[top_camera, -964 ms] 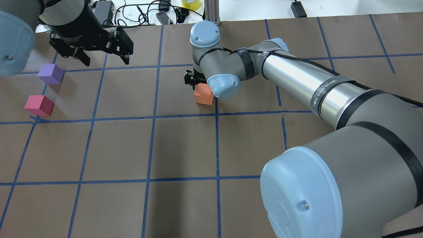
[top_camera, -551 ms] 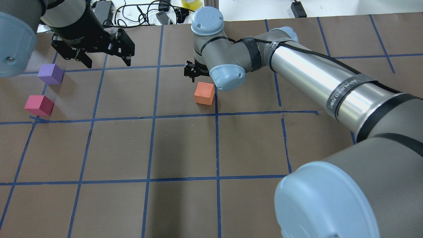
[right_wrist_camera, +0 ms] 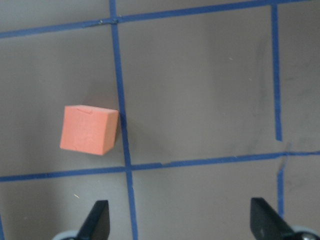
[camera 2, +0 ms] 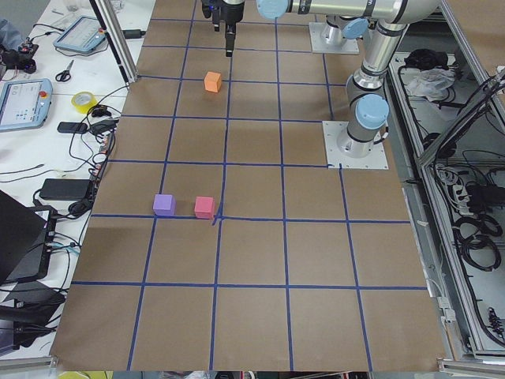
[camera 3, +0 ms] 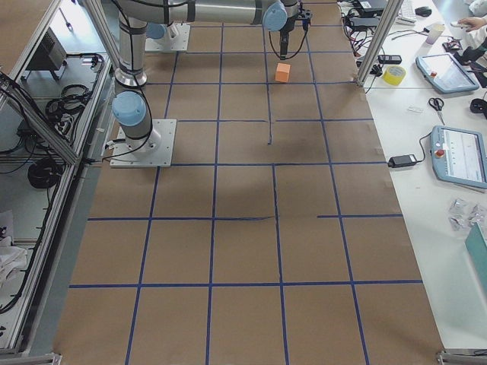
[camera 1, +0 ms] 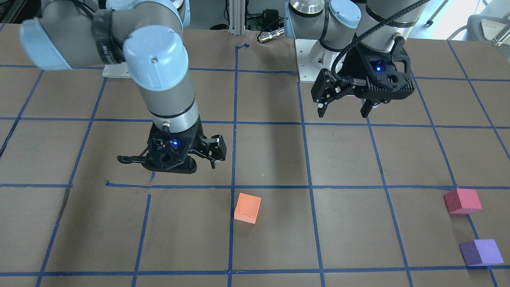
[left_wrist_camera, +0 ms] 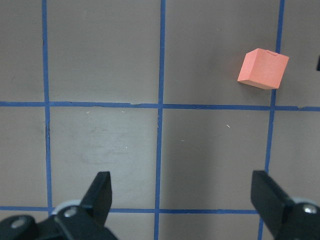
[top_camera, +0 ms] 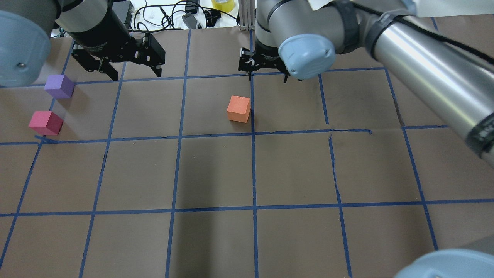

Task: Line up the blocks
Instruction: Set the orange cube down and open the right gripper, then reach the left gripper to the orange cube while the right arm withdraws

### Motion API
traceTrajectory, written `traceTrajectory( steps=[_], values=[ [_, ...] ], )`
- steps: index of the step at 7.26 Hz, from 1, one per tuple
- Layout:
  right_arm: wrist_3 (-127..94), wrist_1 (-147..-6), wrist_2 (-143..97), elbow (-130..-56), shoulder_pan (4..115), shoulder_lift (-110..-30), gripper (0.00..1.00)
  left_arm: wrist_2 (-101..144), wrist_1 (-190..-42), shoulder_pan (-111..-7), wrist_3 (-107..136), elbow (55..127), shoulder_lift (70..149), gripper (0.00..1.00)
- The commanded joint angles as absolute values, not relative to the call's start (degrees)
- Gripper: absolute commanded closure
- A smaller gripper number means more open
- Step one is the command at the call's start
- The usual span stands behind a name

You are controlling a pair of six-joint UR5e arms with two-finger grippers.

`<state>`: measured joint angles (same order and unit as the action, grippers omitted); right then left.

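Observation:
The orange block [top_camera: 239, 109] sits alone on the brown table beside a blue tape line; it also shows in the front view [camera 1: 247, 207] and in both wrist views [left_wrist_camera: 263, 68] [right_wrist_camera: 89, 129]. The pinkish-red block [top_camera: 45, 122] and the purple block [top_camera: 59, 85] sit close together at the table's left side, apart from the orange one. My right gripper [top_camera: 268, 79] is open and empty, raised, just beyond the orange block. My left gripper [top_camera: 136, 73] is open and empty, raised, to the right of the purple block.
The table [top_camera: 216, 173] is brown paper with a blue tape grid. Cables, adapters and a yellow tape roll [top_camera: 223, 4] lie past its far edge. An aluminium post [top_camera: 244, 15] stands at the far middle edge.
My right gripper has risen off the orange block and drawn back and to the right. The orange block stays where it was. My left gripper has shifted slightly right.

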<state>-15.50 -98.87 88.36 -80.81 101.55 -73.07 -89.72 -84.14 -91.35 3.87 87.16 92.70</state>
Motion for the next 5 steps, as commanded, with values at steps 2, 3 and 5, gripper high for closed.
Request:
traceTrajectory(
  steps=[2,3,5],
  values=[
    [3.72,-88.06,91.04,-80.77,90.03,-81.90,0.00,-93.08,-71.26,-91.58,5.70,86.31,105.94,0.00],
    [9.70,-88.68,94.45,-80.77,88.52,-82.09,0.00,-90.99,-67.10,-91.93,5.54,86.22,110.09,0.00],
    [19.46,-89.65,103.25,-80.68,88.24,-82.27,0.00,-90.97,-60.58,-97.61,7.02,84.91,116.34,0.00]
  ],
)
